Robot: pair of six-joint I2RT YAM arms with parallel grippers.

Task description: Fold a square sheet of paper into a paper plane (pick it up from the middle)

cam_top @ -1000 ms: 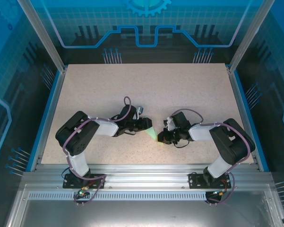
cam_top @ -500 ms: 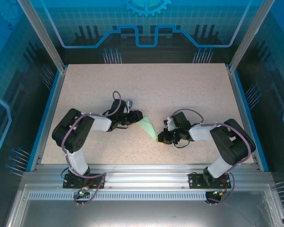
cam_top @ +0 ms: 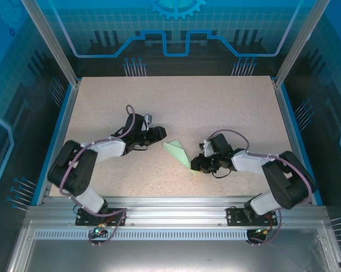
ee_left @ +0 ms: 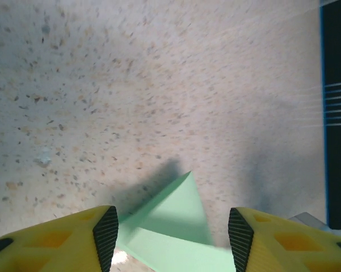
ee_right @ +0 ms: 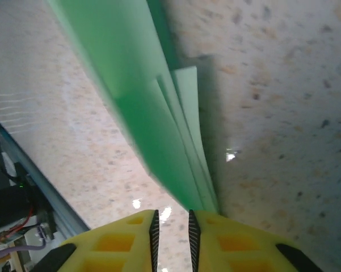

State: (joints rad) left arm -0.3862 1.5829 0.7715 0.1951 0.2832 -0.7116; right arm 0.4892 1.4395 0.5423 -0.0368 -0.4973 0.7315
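One paper plane (cam_top: 177, 152) on table (cam_top: 215, 107), end at right claw (ee_right: 171, 218).

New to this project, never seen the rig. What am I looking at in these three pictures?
Two robot arms are bolted at the near edge of a speckled table. The overhead picture looks down from behind them; the other two come from cameras on each wrist, yellow fingers at the bottom. On the table lies a folded mint-green paper plane. The left hand stands open beside it, not gripping. The right hand is at its near end, jaws almost together; whether it pinches, I cannot tell.
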